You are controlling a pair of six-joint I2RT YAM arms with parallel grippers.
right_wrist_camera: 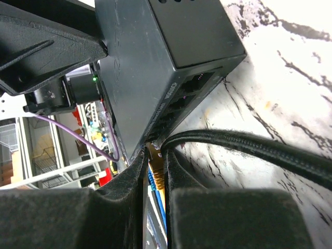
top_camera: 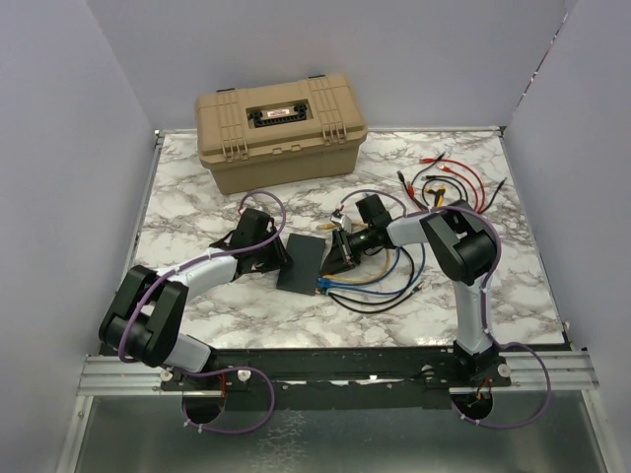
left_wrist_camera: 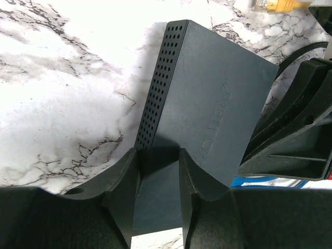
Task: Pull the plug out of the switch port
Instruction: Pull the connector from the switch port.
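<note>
Switch [left_wrist_camera: 207,104] in left gripper [left_wrist_camera: 158,155], right wrist view alone shows plug [right_wrist_camera: 155,179] pinched

Left arm [top_camera: 197,271] low, jaws clamping the switch [top_camera: 303,261], right arm [top_camera: 458,246] bent inward, jaws pinching the plug [right_wrist_camera: 154,174]

I've got a tan toolbox [top_camera: 281,128] at the back of the marble table [top_camera: 532,286], red and black leads [top_camera: 455,175] loose to its right

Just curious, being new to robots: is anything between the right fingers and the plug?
Nothing visible does. The right fingers pinch the yellow plug at the ports of the switch; a black braided cable runs beside them, not between.
</note>
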